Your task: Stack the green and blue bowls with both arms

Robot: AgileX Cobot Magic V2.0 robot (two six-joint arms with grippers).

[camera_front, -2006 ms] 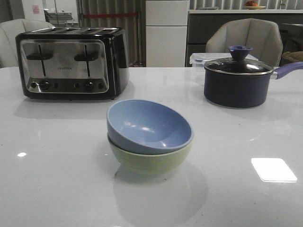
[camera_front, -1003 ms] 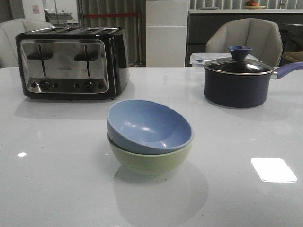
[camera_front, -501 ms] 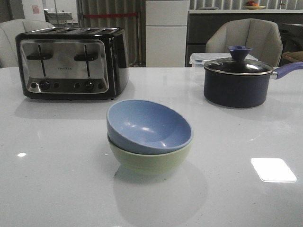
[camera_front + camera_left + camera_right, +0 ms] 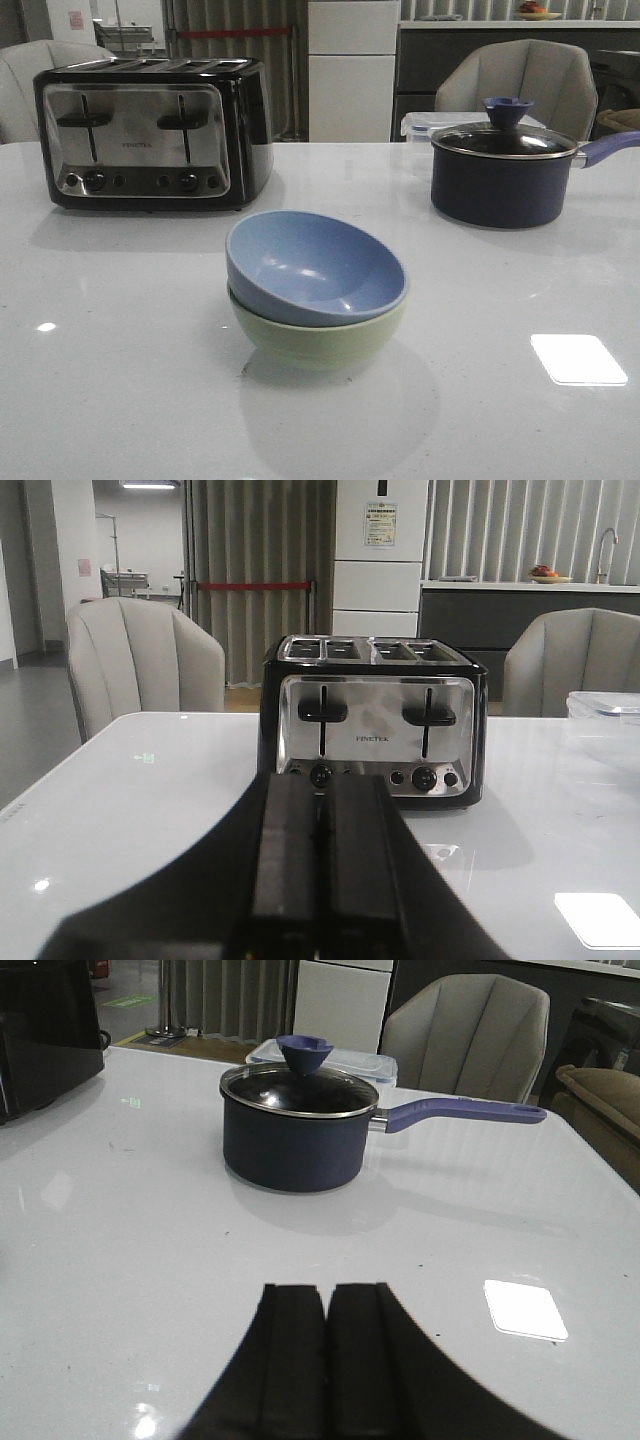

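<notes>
Dusty blue sits inside pale green at the centre of the front view: the blue bowl [image 4: 315, 265] is nested in the green bowl [image 4: 318, 338], tilted so its opening faces the camera and its far rim stands higher than the near one. The green bowl rests on the glossy white desk [image 4: 120, 380], with only its lower wall and rim showing beneath the blue one. No arm or tool appears in this view.

In the upper left of the front view stands a black and chrome four-slot toaster [image 4: 150, 132], well apart from the bowls. In the upper right is a dark navy saucepan [image 4: 505, 178] with a glass lid, a blue knob and a blue handle reaching toward the right edge. Just behind it lies a clear lidded plastic container [image 4: 425, 124]. A bright rectangular light reflection marks the desk at the lower right.

In the left wrist view, the left tool [image 4: 320, 850] fills the lower middle of the frame, its two black fingers pressed flat together with nothing between them; the toaster faces it at the centre of the frame. In the right wrist view, the right tool [image 4: 325, 1360] sits at the lower middle, its fingers likewise closed against each other and empty, with the saucepan above it in the frame. Neither wrist view shows the bowls.
</notes>
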